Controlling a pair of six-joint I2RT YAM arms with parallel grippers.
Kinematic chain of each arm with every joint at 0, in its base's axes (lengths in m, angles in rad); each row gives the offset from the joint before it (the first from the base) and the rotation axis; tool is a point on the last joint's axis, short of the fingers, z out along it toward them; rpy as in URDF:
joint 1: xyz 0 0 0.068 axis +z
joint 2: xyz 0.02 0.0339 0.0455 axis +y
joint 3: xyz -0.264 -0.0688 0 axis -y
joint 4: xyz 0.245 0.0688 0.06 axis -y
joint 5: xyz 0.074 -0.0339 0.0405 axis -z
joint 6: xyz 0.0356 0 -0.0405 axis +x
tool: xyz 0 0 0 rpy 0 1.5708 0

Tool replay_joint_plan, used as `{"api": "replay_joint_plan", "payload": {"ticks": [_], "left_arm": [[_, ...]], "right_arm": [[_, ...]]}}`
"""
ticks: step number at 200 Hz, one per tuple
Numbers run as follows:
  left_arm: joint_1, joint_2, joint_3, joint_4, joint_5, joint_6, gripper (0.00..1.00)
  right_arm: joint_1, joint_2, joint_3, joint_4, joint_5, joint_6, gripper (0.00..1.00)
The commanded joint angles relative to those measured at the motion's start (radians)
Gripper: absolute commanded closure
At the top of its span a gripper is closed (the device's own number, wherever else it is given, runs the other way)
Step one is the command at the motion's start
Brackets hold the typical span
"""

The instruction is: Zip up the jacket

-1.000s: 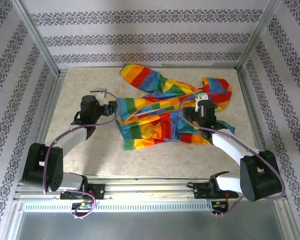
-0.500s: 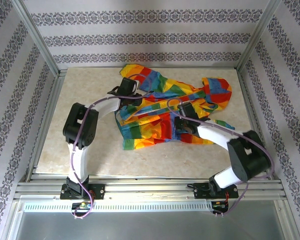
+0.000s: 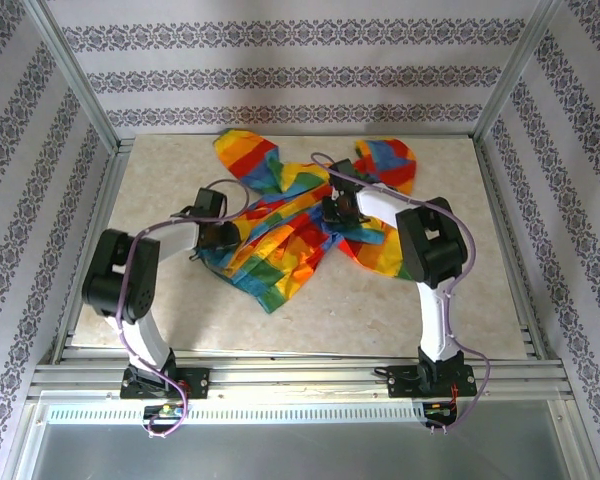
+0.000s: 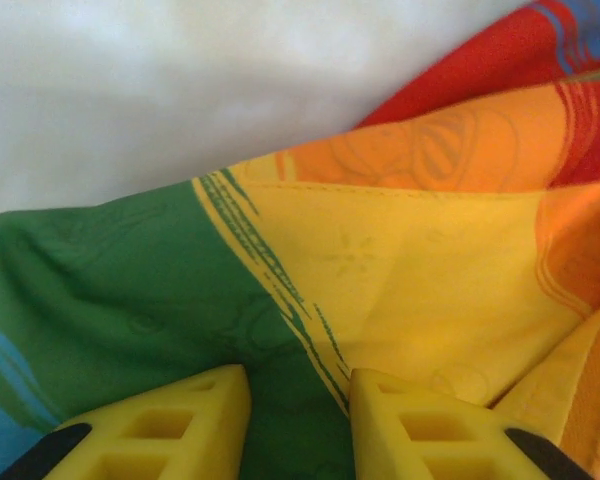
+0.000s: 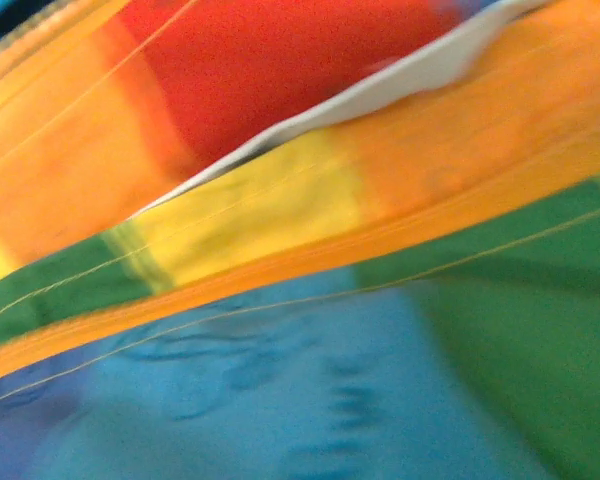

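Jacket: the jacket (image 3: 280,235) lies crumpled on the table (image 3: 400,310), towards the far middle, between the two arms, its rainbow stripes running at several angles.
Jacket's ends: one striped lobe (image 3: 245,155) reaches towards the far left, and a red and orange lobe (image 3: 385,160) towards the far right (sleeve or hood, I cannot tell which).
Left gripper: the left gripper (image 3: 220,238) sits at the jacket's left edge. In the left wrist view its yellow fingers (image 4: 150,425) stand a narrow gap apart with the green stripe lying between them, so it is not grasping the jacket.
Right gripper: the right gripper (image 3: 330,208) is down in the folds at the jacket's middle. Whether it is clenched or released I cannot tell.
Front edge: the right wrist view is pressed close to the cloth and blurred. An orange band (image 5: 280,270) runs slantwise across the stripes, with a strip of pale lining (image 5: 380,90) above it.
Table: pale and marbled, bare in front of the jacket.
Surroundings: patterned wallpaper walls (image 3: 280,70) and a metal rail (image 3: 300,375) along the near edge.
In the way: the right arm's forearm (image 3: 380,205) lies over the jacket's right part, and the left arm's purple cable (image 3: 225,190) loops above its left edge.
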Motion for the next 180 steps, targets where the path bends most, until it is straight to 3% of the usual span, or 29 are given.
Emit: {"api": "replay_joint_plan", "payload": {"ticks": [1, 30, 51, 97, 117, 142, 180], "left_arm": [[-0.007, -0.068, -0.171, -0.063, 0.036, -0.126, 0.68], [-0.046, -0.225, -0.331, 0.01, 0.075, -0.264, 0.7], [-0.11, -0.312, -0.337, -0.027, 0.071, -0.283, 0.7], [-0.1, -0.443, -0.171, -0.282, -0.006, -0.128, 0.64], [-0.077, -0.387, -0.066, -0.316, -0.004, -0.056, 0.64], [-0.074, -0.206, 0.095, -0.288, 0.035, -0.02, 0.67], [-0.136, 0.139, 0.38, -0.185, 0.132, -0.031, 0.74]], "right_arm": [[-0.009, 0.109, 0.17, -0.161, 0.012, -0.062, 0.87], [-0.016, 0.175, 0.359, -0.244, 0.014, -0.112, 0.87], [-0.026, 0.153, 0.422, -0.299, 0.011, -0.141, 0.83], [-0.02, -0.081, 0.207, -0.306, -0.021, -0.151, 0.73], [0.022, -0.183, 0.044, -0.28, -0.041, -0.137, 0.72], [0.093, -0.273, -0.168, -0.177, -0.082, -0.041, 0.72], [0.174, -0.219, -0.264, -0.123, -0.087, 0.013, 0.76]]}}
